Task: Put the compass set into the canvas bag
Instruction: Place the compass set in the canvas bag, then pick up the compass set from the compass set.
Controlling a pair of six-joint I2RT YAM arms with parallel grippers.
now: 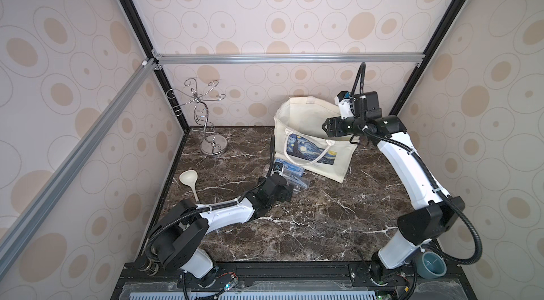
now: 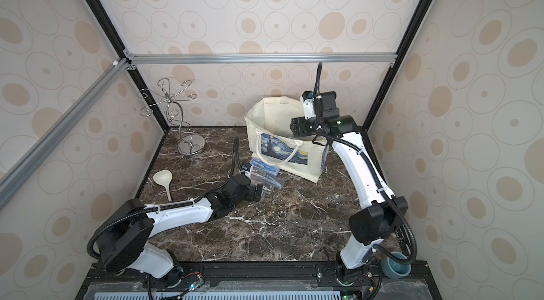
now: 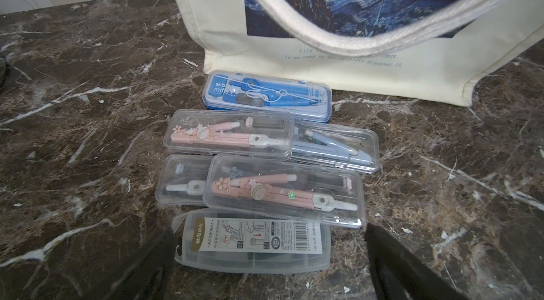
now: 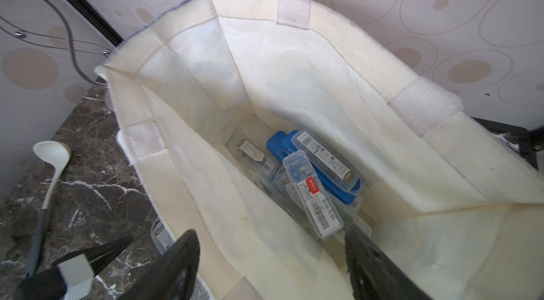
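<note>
Dark brown marble veined with white forms the table [image 1: 323, 225]. A cream canvas bag [image 1: 338, 166], printed with a blue-and-yellow Starry Night and fitted with white rope handles, stands upright near the table's far edge, toward its far right corner, with its mouth open. The right gripper [image 1: 325, 128] hangs over that mouth, and the right wrist view shows its jaws spread with nothing between them. At the bottom of the bag lie several packed compass sets [image 4: 318, 177], some in blue cases and some in clear cases with barcode labels.

On the table in front of the bag, near the middle, lies a pile of compass sets [image 1: 290, 174]. A blue Miffy case [image 3: 266, 95] touches the foot of the bag. Two clear cases holding pink compasses [image 3: 284, 192] overlap a case with a pale blue compass [image 3: 335, 145] and another that is half hidden. Nearest the arm lies a frosted case [image 3: 253, 242], label side up. The left gripper [image 3: 269, 230] sits low over this pile with its jaws wide apart on either side of the frosted case, not clamped on it.

A cream ladle [image 1: 190, 180] lies by the table's left edge. A chrome wire stand [image 1: 206, 124] stands in the far left corner.
</note>
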